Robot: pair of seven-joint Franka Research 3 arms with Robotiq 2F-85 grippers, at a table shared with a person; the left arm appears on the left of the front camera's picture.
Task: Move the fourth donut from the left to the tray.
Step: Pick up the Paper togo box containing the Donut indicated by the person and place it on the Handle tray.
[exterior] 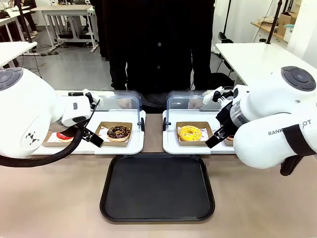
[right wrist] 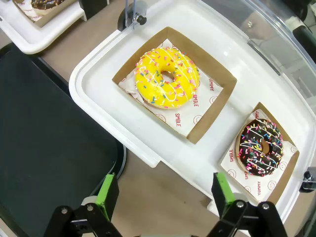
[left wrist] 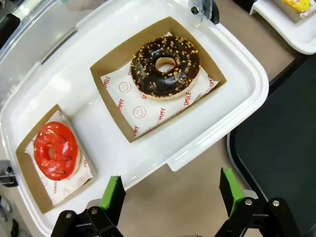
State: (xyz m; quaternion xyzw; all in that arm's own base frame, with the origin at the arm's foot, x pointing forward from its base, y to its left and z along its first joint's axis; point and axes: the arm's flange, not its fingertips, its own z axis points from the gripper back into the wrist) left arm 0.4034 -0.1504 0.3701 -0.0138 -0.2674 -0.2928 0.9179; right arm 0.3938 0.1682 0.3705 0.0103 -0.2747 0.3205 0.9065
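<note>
The fourth donut has dark chocolate icing with pink and white sprinkles. It lies in a brown cardboard holder at the right end of the right white display tray. In the front view my right arm hides most of it, leaving a sliver of the fourth donut. My right gripper hangs open above that display tray's near edge, to the left of the donut, with nothing between its green pads. The black tray lies flat at the table's near middle. My left gripper is open and holds nothing, over the left display tray's near edge.
A yellow donut sits left of the fourth donut. The left display tray holds a red donut and a chocolate donut with pale specks. Clear lids stand raised behind both trays. A person in dark clothes stands at the far side.
</note>
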